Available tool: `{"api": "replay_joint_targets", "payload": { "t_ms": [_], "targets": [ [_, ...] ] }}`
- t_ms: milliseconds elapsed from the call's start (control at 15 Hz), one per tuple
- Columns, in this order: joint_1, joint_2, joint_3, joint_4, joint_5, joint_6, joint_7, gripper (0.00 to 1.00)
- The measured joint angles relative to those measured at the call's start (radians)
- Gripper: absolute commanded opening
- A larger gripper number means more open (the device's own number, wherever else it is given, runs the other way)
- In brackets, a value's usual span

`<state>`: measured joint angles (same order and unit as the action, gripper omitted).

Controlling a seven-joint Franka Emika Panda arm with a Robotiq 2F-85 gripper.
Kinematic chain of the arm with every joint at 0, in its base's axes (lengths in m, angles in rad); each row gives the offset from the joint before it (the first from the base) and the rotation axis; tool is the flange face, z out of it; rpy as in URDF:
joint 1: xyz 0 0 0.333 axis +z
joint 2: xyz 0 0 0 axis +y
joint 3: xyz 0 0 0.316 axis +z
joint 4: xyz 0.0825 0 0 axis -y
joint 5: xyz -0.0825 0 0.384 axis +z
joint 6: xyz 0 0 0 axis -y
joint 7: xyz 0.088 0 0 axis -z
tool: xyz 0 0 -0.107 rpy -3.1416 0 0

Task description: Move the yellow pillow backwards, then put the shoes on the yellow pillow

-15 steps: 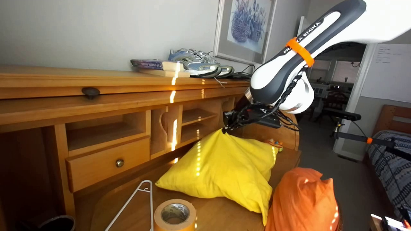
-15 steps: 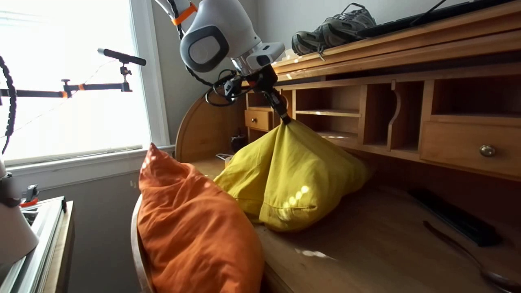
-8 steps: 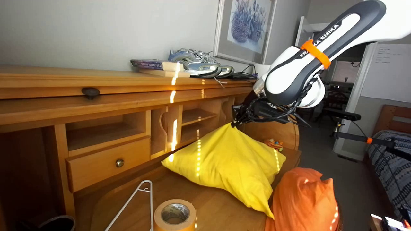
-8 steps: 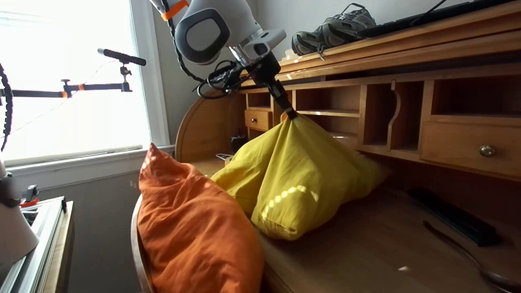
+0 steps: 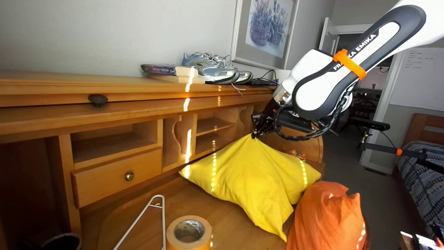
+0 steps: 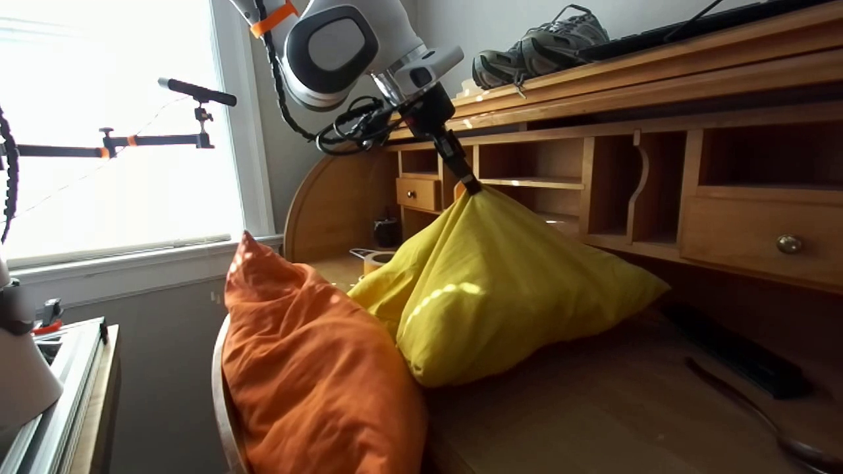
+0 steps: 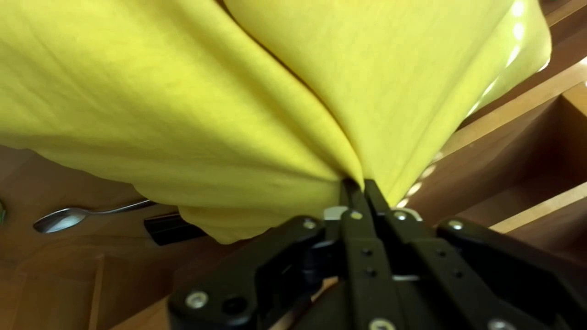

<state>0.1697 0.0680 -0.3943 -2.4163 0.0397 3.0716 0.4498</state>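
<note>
pinching a peak of the yellow pillow [image 5: 246,173] in the gripper [image 7: 358,184] over the desk [image 6: 566,408], with cloth clamped tight in the wrist view and fanned out in folds. tented at the grip and drooping at the corners, between cubbyholes [image 5: 215,128] at the back of the desk and an orange pillow [image 5: 326,215] at its front; hard to tell whether touching either. judged to be at the first step, the pillow's shift backwards, with the shoes [image 5: 216,71] on top of the desk, beside books [image 5: 170,72], well apart from the gripper. calling next, most likely, for a draw toward the back of the desk, then a lowering and a release with room on top for the pair; apt to slump if let go high. stretched in from the front of the desk, with the white arm [image 5: 321,91] bent and slanted down and the gripper tilted toward the cubbyholes.
</note>
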Motion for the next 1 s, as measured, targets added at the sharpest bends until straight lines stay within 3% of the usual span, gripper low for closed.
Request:
{"api": "replay_joint_targets", "payload": {
  "t_ms": [400,467,533,1000],
  "targets": [
    [0.046,-0.004,0.005,0.003,-0.068,-0.050,0.039,0.01],
    [0.050,-0.006,0.005,0.004,-0.076,-0.054,0.043,0.29],
    [0.053,-0.007,0.004,0.004,-0.092,-0.055,0.053,0.29],
    [0.053,-0.057,-0.005,0.010,-0.231,-0.056,0.135,0.80]
  ]
}}
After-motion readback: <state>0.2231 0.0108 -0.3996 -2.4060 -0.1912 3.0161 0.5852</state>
